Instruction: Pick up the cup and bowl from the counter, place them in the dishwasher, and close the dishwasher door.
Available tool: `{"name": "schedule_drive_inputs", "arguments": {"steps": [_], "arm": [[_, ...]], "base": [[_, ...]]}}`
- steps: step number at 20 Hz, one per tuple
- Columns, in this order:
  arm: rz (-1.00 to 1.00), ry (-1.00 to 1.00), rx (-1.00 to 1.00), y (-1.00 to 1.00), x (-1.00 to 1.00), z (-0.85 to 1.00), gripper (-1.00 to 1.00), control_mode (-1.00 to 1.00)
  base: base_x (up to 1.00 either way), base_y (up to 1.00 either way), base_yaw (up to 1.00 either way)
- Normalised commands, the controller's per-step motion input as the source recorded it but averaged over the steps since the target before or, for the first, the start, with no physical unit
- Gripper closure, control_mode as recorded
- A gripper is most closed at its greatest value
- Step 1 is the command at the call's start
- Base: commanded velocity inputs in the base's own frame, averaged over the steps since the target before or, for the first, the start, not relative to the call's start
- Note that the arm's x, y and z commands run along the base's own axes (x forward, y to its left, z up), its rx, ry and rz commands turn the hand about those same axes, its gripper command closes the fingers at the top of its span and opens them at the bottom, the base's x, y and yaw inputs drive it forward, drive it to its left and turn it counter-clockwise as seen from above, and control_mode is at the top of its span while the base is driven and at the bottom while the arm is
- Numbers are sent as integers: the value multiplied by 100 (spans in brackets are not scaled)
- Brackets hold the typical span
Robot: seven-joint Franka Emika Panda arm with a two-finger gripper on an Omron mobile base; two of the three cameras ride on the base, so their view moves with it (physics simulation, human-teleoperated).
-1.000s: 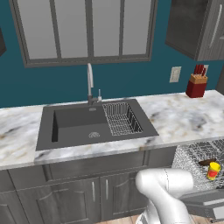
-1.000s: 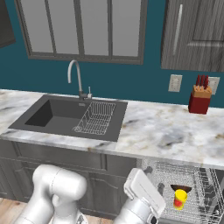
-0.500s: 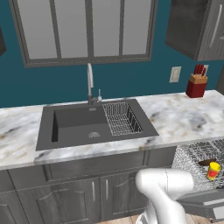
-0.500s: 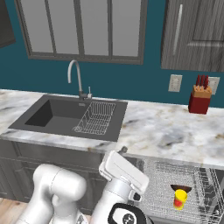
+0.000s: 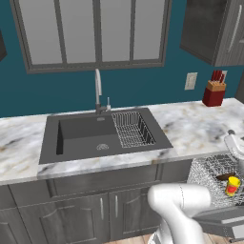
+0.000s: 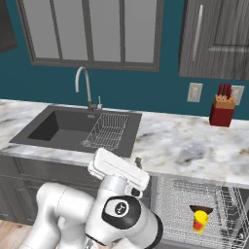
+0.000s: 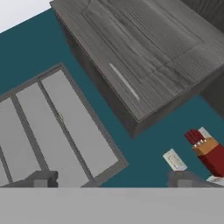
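Desk: Cup and bowl, where are they for the caption?

Photographer: Both inside the rack, toward its middle. The cup stands upright. The bowl lies just behind it, touching it or nearly so; I cannot tell which. Nothing of the task's is on the counter above the rack.

Desk: So only the door is left?

Photographer: That is how I read it. The grey slab low in front of the rack, in the left base view, looks like the door, dropped open and lying flat.

Desk: And the gripper?

Photographer: The gripper is released, its fingertips spread wide with nothing between them. It looks up and away from the rack, at the wall cabinet and the knife block, so the door lies below and behind its line of sight.

Desk: What does the next move turn on?

Photographer: Probably on swinging the hand down below the rack to the door's outer edge. That edge appears to run sideways, parallel to the rack's front, so a lift anywhere along it should do.
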Motion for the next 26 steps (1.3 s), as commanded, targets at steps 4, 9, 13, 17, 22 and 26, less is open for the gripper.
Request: {"name": "schedule_drive_inputs", "arguments": {"steps": [4, 9, 13, 17, 22, 26], "arm": [[41, 22, -92, 0, -35, -19, -100, -100], [32, 18, -77, 0, -27, -19, -100, -100], [31, 20, -92, -4, -22, -33, -100, -100], [31, 21, -94, 0, -40, -51, -100, -100], [26, 26, -100, -2, -39, -62, -100, -100], [24, 25, -100, -1, -48, -52, -100, -100]], "base": [[0, 0, 0], [0, 0, 0], [0, 0, 0], [0, 0, 0], [0, 0, 0], [0, 0, 0]]}}
